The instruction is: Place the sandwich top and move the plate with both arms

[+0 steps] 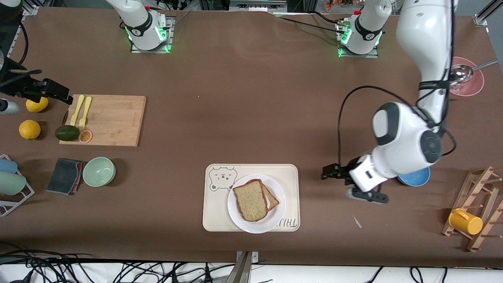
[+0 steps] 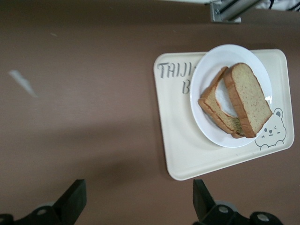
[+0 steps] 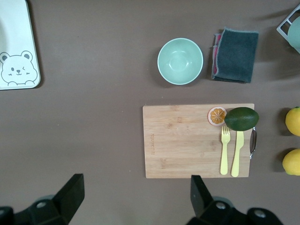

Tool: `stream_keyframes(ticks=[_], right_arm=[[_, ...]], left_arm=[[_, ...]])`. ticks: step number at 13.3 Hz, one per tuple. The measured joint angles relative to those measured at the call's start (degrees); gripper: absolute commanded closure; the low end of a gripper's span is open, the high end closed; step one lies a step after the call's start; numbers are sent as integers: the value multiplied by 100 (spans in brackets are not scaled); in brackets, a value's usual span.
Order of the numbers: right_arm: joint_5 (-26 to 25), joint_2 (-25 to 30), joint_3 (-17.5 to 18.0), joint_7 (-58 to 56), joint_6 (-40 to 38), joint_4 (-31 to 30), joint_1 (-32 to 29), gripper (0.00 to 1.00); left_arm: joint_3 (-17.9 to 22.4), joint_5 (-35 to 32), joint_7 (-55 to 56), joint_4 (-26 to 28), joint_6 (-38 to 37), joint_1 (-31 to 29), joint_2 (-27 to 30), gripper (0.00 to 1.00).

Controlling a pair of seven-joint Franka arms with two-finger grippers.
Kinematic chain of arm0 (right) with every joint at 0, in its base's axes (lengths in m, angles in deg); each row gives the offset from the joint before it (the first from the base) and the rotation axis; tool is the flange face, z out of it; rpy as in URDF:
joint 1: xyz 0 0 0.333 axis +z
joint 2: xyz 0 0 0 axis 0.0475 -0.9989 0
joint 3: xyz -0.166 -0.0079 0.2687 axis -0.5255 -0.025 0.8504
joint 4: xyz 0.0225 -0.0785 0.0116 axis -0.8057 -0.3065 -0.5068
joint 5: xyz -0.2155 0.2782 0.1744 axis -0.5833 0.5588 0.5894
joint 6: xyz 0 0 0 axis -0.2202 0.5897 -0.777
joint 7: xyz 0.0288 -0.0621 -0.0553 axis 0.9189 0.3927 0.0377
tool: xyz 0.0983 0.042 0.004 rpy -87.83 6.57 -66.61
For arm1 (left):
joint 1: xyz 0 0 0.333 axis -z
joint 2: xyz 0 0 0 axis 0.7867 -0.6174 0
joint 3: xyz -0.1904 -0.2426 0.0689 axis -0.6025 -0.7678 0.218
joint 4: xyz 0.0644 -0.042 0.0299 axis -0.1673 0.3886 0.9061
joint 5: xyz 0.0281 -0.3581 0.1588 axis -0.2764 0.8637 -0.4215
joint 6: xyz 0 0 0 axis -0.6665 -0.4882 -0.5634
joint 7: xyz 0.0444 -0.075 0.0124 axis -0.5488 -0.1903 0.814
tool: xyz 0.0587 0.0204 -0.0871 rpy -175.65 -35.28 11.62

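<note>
Front view: the sandwich top (image 1: 250, 199), a speckled tan bread slice, lies on another slice (image 1: 272, 198) on the white plate (image 1: 275, 184). The plate sits on the cream tray (image 1: 214, 212) with a bear drawing, overhanging the tray's edge nearest the front camera. The left gripper (image 1: 355, 188) hangs well above bare table beside the tray, toward the left arm's end; the left wrist view shows its fingers (image 2: 71, 200) spread apart with nothing between them. A blue bowl (image 1: 414, 177) lies partly hidden under that arm. The right gripper (image 1: 47, 91) hangs high over bare table behind the cutting board (image 1: 114, 120); the right wrist view shows its fingers (image 3: 70, 194) apart and empty.
</note>
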Motion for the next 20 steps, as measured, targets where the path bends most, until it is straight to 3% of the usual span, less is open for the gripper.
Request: stream_keyframes(ticks=[3, 7, 10, 15, 18, 20], right_arm=[[-1, 0, 0, -1, 5, 0, 0, 0], [-2, 0, -1, -1, 7, 0, 0, 0], [-2, 0, -1, -1, 7, 0, 0, 0], [-2, 0, -1, -2, 7, 0, 0, 0], [-2, 0, -1, -2, 7, 0, 0, 0], [-2, 0, -1, -2, 7, 0, 0, 0]], left_arm=[[100, -595, 308, 39, -692, -365, 648, 0], [80, -1812, 969, 89, -1742, -394, 1421, 0], [91, -1923, 1069, 309, -2152, -449, 1971, 0], [39, -2173, 1098, 1303, -2174, -624, 3004, 0], [-792, -2174, 1091, 1455, -2169, -1680, 3209, 0], [-1063, -2173, 1091, 1474, -2161, -1976, 3215, 0]])
